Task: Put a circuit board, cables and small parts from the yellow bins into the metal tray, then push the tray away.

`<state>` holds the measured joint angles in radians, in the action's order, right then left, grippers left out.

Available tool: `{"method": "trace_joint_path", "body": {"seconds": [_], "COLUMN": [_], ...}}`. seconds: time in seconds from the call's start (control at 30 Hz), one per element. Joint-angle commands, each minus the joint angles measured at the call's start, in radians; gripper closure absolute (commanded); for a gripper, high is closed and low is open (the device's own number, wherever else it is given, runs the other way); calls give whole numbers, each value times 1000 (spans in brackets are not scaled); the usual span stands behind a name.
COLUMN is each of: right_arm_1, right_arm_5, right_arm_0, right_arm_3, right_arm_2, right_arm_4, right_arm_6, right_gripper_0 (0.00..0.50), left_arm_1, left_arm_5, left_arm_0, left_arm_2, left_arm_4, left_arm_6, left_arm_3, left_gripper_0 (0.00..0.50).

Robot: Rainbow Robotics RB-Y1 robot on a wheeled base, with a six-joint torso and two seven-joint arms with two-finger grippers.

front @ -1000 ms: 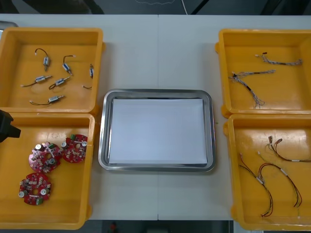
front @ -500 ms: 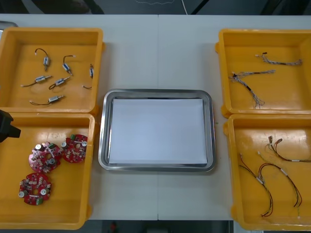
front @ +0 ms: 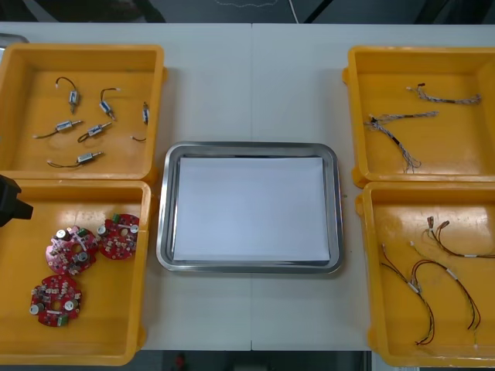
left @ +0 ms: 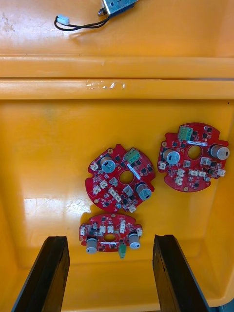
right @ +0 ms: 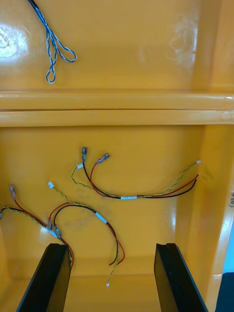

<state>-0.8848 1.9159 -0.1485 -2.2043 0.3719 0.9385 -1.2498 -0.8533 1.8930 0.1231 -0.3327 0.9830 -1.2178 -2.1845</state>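
Note:
My left gripper (left: 112, 273) hangs open over the near left yellow bin (front: 93, 332). Three round red circuit boards (left: 120, 178) lie on the bin floor just beyond its fingers, and the closest board (left: 110, 232) sits between the fingertips' line. A black part of the left arm (front: 11, 201) shows at that bin's outer edge. My right gripper (right: 112, 278) is open above the near right bin (front: 402, 224), with red and yellow cables (right: 131, 183) ahead of its fingers. The metal tray (front: 250, 148), white inside, holds nothing.
The far left bin (front: 31, 85) holds several small metal parts (front: 89, 131). The far right bin (front: 456, 147) holds twisted blue and white cables (front: 394, 131). The bins' double walls (right: 117, 107) separate each pair. Bare table lies beyond the tray.

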Motion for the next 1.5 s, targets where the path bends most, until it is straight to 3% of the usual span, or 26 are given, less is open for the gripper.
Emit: {"method": "trace_joint_path", "body": {"seconds": [0.03,1.5], "right_arm_1": [-17,-17], "right_arm_5": [4,4], "right_arm_0": [15,15], "right_arm_3": [-26,-26], "right_arm_2": [25,25], "right_arm_4": [8,8], "right_arm_6": [20,20], "right_gripper_0": [0,0], "left_arm_1": [10,10], "left_arm_5": [11,11], "left_arm_0": [27,27], "left_arm_2": [4,4], "left_arm_4": [8,8], "left_arm_6": [-36,-36], "left_arm_3": [-1,-1], "left_gripper_0": [0,0]}}
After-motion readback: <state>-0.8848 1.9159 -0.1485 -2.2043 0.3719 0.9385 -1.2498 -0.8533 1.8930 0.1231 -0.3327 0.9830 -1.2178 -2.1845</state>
